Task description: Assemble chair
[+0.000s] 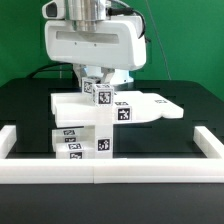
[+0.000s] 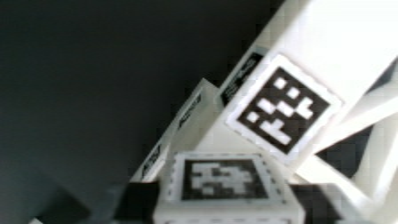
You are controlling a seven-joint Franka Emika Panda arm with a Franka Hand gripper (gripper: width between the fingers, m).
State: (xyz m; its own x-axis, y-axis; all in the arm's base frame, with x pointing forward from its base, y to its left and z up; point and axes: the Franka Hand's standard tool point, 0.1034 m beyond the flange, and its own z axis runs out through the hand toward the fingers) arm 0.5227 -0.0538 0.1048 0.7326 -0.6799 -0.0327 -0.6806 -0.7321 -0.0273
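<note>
The partly joined chair (image 1: pixel 112 112) stands mid-table, made of white tagged parts. A flat panel (image 1: pixel 152 106) reaches toward the exterior view's right, and stacked blocks (image 1: pixel 78 136) sit at the front left. My gripper (image 1: pixel 100 88) hangs straight down over the top, its fingers on either side of a small tagged block (image 1: pixel 101 95). In the wrist view that block (image 2: pixel 221 186) fills the space between the two dark fingers (image 2: pixel 150 186) of the gripper (image 2: pixel 222 195). The pads press on it. A larger tagged part (image 2: pixel 285 104) lies beyond.
A long white border rail (image 1: pixel 110 172) runs along the front and turns back at both ends (image 1: pixel 210 140). The tabletop (image 1: pixel 30 105) is black, with a green wall behind it. The arm's white housing (image 1: pixel 95 42) hangs over the chair.
</note>
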